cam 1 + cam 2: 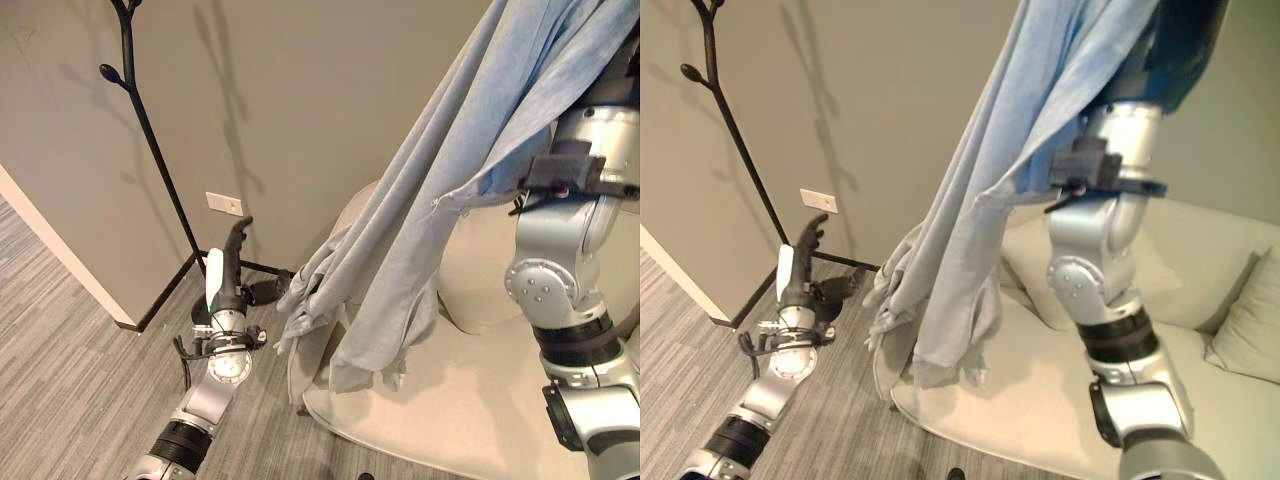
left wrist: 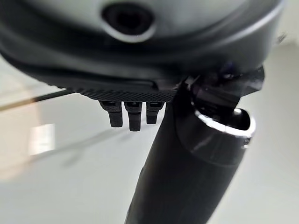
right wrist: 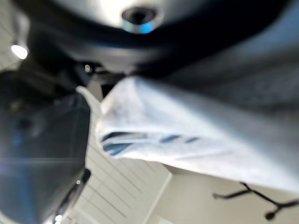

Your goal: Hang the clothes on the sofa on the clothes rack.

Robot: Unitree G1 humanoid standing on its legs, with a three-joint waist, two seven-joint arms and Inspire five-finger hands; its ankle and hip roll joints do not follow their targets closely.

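Light-blue garment (image 1: 470,190) hangs from the raised right hand (image 3: 51,154), draped over it and down across the right arm, its hem dangling above the cream sofa (image 1: 470,400); that hand is closed on the fabric. Left hand (image 1: 228,268), fingers straight, points low toward the black clothes rack (image 1: 150,130).

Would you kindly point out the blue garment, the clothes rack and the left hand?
blue garment (image 1: 470,190): left eye view, on its hanging middle.
clothes rack (image 1: 150,140): left eye view, on its dark stem.
left hand (image 1: 228,275): left eye view, on its palm.
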